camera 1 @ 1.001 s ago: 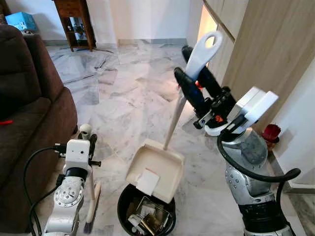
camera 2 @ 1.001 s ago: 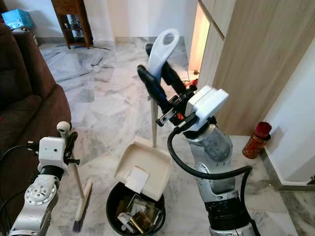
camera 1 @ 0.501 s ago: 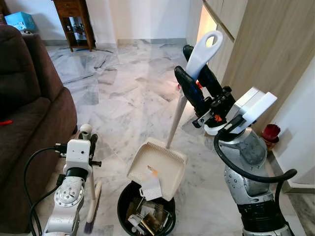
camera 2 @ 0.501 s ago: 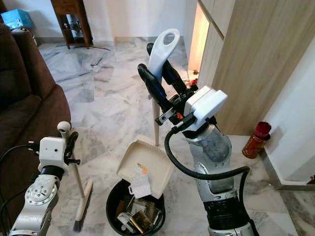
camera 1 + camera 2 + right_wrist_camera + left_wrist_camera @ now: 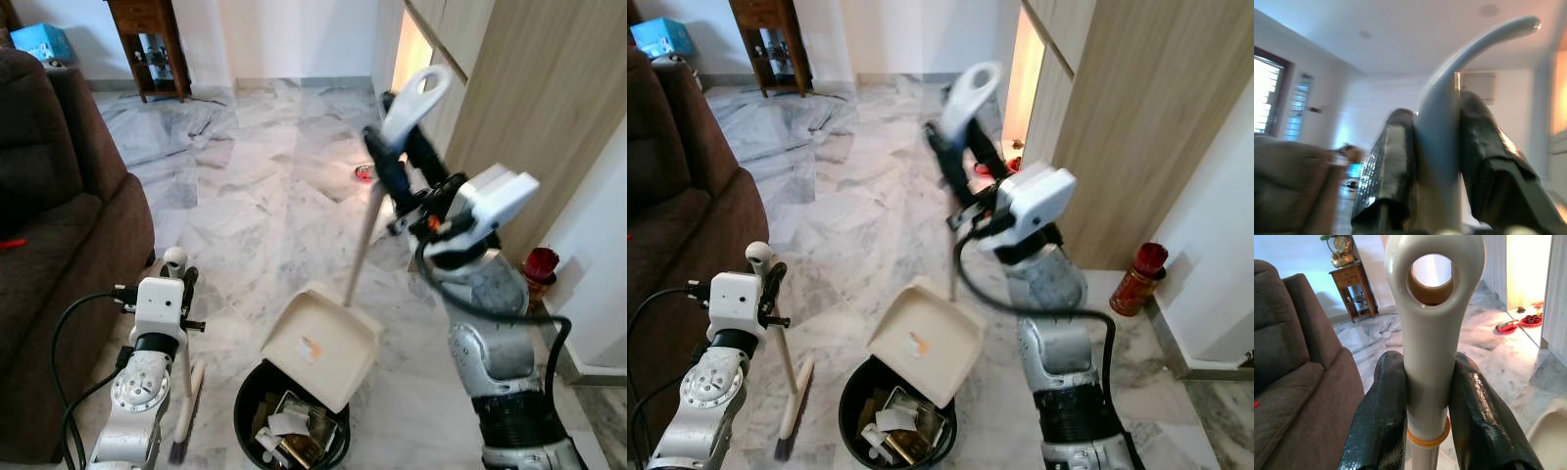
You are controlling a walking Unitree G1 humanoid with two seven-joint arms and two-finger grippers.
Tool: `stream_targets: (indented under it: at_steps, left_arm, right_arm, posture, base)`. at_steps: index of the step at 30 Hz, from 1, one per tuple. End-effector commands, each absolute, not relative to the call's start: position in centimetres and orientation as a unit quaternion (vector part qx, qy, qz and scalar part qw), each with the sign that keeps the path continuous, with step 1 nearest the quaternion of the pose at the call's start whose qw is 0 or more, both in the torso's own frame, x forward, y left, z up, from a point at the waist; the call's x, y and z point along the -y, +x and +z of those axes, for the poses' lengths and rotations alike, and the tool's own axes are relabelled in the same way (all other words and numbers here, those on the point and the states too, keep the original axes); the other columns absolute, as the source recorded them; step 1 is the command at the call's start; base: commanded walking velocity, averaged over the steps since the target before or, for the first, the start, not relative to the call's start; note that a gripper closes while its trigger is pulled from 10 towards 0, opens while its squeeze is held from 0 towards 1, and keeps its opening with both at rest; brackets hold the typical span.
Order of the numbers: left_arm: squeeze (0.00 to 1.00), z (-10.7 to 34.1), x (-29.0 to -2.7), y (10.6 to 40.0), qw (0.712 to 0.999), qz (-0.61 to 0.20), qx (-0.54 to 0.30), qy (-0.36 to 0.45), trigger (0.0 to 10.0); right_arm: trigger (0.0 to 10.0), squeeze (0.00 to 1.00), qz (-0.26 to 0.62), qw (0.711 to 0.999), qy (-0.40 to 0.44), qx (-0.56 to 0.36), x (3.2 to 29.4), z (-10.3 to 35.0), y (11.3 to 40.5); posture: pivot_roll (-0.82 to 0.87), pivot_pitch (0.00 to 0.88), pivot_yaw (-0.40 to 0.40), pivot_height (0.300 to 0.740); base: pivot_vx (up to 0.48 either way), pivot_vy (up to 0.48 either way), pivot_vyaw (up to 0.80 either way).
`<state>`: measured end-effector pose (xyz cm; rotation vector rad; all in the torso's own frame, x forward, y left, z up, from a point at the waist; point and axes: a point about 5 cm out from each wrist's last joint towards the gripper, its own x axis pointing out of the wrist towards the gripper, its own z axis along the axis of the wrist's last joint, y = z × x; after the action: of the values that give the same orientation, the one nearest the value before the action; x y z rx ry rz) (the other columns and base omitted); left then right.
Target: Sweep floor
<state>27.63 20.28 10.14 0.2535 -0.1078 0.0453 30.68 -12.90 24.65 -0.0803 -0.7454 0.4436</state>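
Paper's gone off the dustpan [image 5: 320,345] into the bin [image 5: 247,411]; right gripper [image 5: 392,166] clamps its handle, left gripper [image 5: 1422,416] the broom [image 5: 184,401]. Dumping's nearly done.

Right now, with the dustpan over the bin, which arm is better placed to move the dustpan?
The right. Its gripper is shut on the dustpan handle, and the dustpan is tilted over the black bin with only a sticker on it. The left gripper is low, clamped on the broom.
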Motion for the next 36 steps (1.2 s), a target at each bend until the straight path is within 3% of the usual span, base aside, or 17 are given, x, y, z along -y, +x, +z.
stream_targets:
  at_steps: [1, 9, 17, 36]
  left_arm:
    - [0.0, 11.1, -20.1, 27.9, 0.987, 0.016, 0.078, 0.137, 10.0]
    - [0.0, 11.0, -20.0, 27.9, 0.988, 0.016, 0.078, 0.134, 10.0]
    - [0.0, 10.7, -19.6, 27.9, 0.989, 0.012, 0.075, 0.128, 10.0]
    - [0.0, 10.2, -19.3, 27.4, 0.99, 0.006, 0.068, 0.12, 10.0]
  right_arm:
    - [10.0, 0.0, 0.163, 0.904, -0.071, 0.389, 14.0, 25.9, 31.1]
    - [10.0, 0.0, 0.05, 0.924, -0.097, 0.366, 16.9, 24.8, 32.2]
    - [10.0, 0.0, -0.058, 0.951, -0.145, 0.268, 20.5, 20.0, 33.2]
    - [10.0, 0.0, -0.14, 0.968, -0.165, 0.125, 24.0, 11.7, 32.3]
  posture:
    - [0.07, 0.0, 0.046, 0.74]
    - [0.07, 0.0, 0.043, 0.74]
    - [0.06, 0.0, 0.039, 0.74]
    - [0.05, 0.0, 0.034, 0.74]
  base:
    - [0.0, 0.0, 0.0]
    - [0.0, 0.0, 0.0]
    - [0.0, 0.0, 0.0]
    - [0.0, 0.0, 0.0]
